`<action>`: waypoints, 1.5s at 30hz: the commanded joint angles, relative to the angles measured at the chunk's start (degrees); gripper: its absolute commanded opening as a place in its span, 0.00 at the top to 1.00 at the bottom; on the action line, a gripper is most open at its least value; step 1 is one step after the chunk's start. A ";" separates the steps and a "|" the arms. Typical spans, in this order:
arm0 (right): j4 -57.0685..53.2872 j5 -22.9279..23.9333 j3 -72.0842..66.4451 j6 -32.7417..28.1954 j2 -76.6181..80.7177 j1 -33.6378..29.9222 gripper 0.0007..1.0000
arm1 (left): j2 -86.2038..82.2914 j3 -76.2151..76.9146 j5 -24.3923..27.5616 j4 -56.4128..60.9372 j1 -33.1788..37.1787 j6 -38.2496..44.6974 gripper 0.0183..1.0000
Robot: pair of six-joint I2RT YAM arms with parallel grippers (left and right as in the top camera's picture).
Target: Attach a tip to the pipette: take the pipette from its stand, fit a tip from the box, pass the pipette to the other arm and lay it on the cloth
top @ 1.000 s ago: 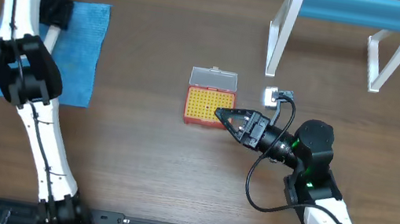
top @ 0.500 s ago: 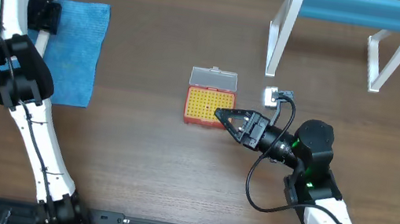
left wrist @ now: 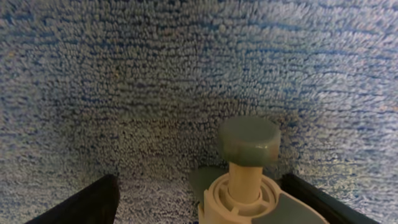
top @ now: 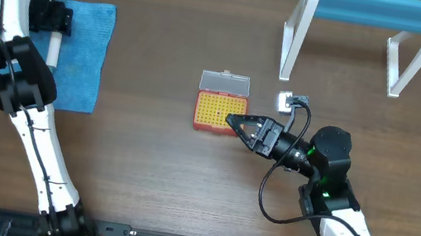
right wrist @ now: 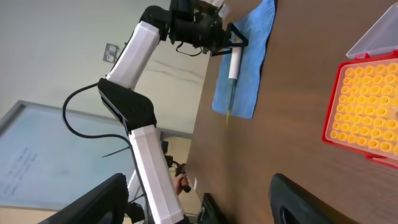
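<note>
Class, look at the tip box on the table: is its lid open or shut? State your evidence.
Open. The tip box has its clear lid folded back behind it, and the rows of yellow tips lie exposed.

Fuzzy blue cloth (top: 87,49) under the left gripper (top: 64,20), cream pipette (left wrist: 244,190) with grey knob (left wrist: 249,140), red box (top: 218,112) of yellow dots by the right gripper (top: 233,121), brown streaky table (top: 143,175)

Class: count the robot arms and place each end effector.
2. The left arm's end effector is at the pipette on the blue cloth; the right arm's end effector is beside the tip box.
</note>
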 commanded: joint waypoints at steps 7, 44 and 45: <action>7.43 -2.40 0.17 -1.16 -0.33 -1.22 0.27 | -3.48 14.19 2.25 -11.26 -0.33 -2.43 0.15; 24.57 -39.21 12.61 5.70 -29.20 -58.62 0.27 | -117.90 -97.83 10.32 6.19 -28.37 -55.36 0.15; 24.57 -39.21 12.46 5.70 -29.20 -58.62 0.27 | -118.46 -99.86 7.89 6.95 -28.37 -55.39 0.15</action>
